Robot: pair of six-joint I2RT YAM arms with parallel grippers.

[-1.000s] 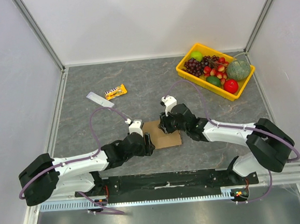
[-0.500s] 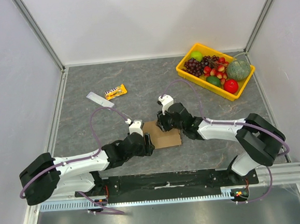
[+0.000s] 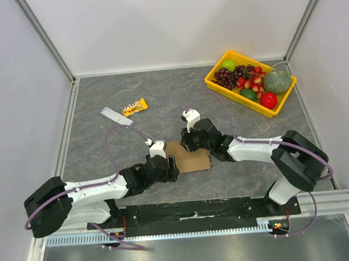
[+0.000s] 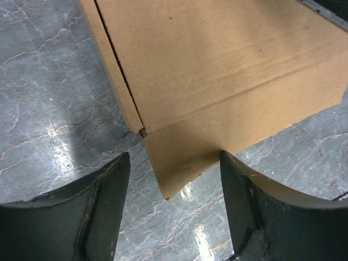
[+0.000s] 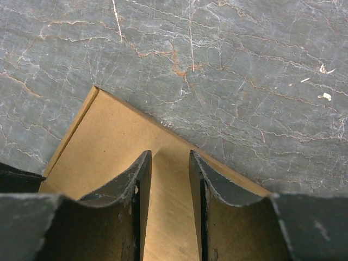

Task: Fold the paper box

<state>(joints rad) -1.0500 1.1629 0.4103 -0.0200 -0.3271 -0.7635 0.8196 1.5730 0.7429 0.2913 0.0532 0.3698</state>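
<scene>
The paper box [image 3: 195, 159] is a flat brown cardboard mailer lying on the grey table between the arms. My left gripper [image 3: 172, 166] is open at the box's left end. In the left wrist view a box corner [image 4: 179, 163] juts between the spread fingers [image 4: 103, 206], and the jaws do not touch it. My right gripper [image 3: 186, 145] is over the box's far left part. In the right wrist view its jaws stand a narrow gap apart above the cardboard top [image 5: 109, 141], with nothing held between them [image 5: 169, 156].
A yellow tray [image 3: 214, 82] of fruit stands at the back right. A snack wrapper [image 3: 134, 107] and a white strip [image 3: 116, 116] lie at the back left. Walls close in the table on three sides.
My right gripper has shifted a little to the left and farther back over the box. The left arm and the box have barely moved.
</scene>
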